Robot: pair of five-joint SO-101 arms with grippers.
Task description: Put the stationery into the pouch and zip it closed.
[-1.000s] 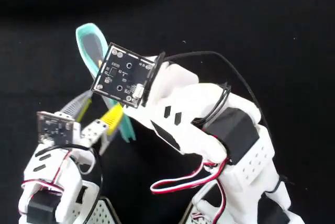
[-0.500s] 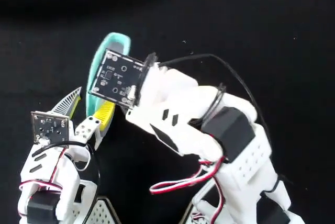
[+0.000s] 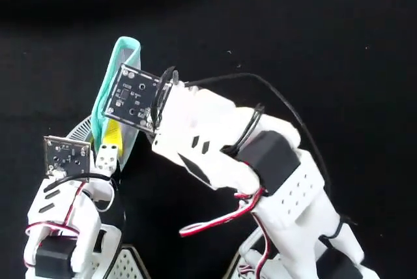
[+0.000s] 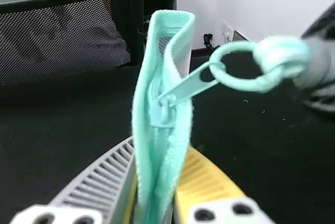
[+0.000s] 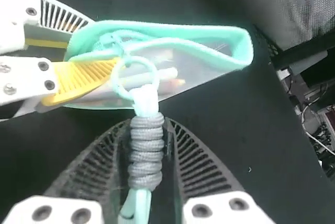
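Note:
A clear pouch with mint trim [image 3: 112,80] [image 5: 172,59] stands on edge over the black table, with pencils [image 5: 165,77] showing through its wall. My left gripper [image 4: 159,150] [image 3: 108,138] is shut on the pouch's near end, its grey and yellow fingers [image 5: 78,75] squeezing the zipper seam. The zipper slider [image 4: 166,102] sits just beyond those fingers. Its ring [image 4: 235,68] leads to a grey cord pull [image 5: 144,148]. My right gripper [image 5: 148,125] is shut on that cord pull, close to the left gripper. In the high view the right arm's camera board [image 3: 132,97] covers the spot.
Black cloth [image 3: 313,51] covers the table, with open room to the right and at the back. The right arm's white body [image 3: 241,155] fills the middle front. A mesh chair back [image 4: 63,30] stands behind the table.
The pouch has swung from slanting across the grippers to standing almost in line with the left gripper. The right wrist has shifted left over it, still holding the cord pull.

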